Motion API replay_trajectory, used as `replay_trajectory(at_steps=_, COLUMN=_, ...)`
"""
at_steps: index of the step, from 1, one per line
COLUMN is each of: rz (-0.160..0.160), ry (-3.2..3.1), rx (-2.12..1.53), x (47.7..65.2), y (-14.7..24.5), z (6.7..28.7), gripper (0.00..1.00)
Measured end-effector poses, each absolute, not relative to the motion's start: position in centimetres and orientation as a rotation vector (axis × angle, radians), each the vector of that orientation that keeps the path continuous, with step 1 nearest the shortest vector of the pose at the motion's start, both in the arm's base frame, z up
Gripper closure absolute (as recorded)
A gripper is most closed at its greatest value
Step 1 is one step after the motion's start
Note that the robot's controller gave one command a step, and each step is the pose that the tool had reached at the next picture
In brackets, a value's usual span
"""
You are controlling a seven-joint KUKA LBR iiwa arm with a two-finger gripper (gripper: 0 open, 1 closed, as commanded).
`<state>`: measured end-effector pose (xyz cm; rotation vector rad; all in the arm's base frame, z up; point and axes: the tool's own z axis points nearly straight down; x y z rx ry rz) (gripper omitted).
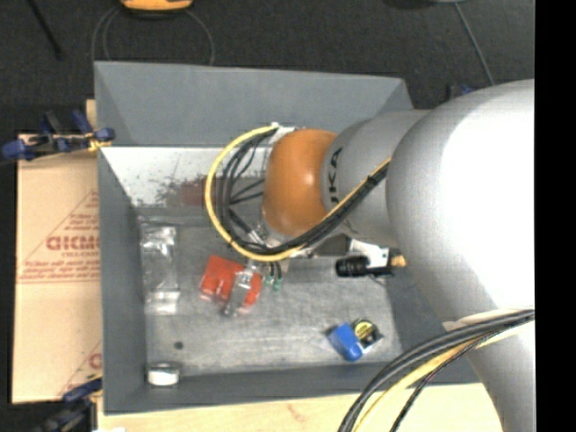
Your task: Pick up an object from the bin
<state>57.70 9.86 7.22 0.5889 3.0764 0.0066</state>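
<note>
Camera view: orange wrist cover (297,183) near red packet (219,279), blue object (346,341) apart.

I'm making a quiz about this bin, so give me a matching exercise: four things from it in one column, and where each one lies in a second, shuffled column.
Things:
1 red block
2 blue and yellow item
3 clear packet
4 small white piece

Places in the view:
A lower left corner
B middle
C lower right
D left side

Pairs: 1-B, 2-C, 3-D, 4-A

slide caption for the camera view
KUKA arm in grey bin beside a red block; blue piece and clear bag lie apart
</note>
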Motion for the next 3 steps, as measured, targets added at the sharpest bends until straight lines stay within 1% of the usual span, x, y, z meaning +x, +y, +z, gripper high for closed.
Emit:
replay_trajectory(at_steps=1, rz=0.006, ry=3.079, rx=0.587, x=57.91, y=9.89, z=7.47, gripper=0.00)
replay_trajectory(at_steps=2, rz=0.008, ry=3.071, rx=0.587, x=58.19, y=9.86, z=7.74, gripper=1.00)
replay_trajectory(at_steps=3, rz=0.003, ry=3.082, rx=0.587, x=58.31, y=9.87, z=8.06, gripper=1.00)
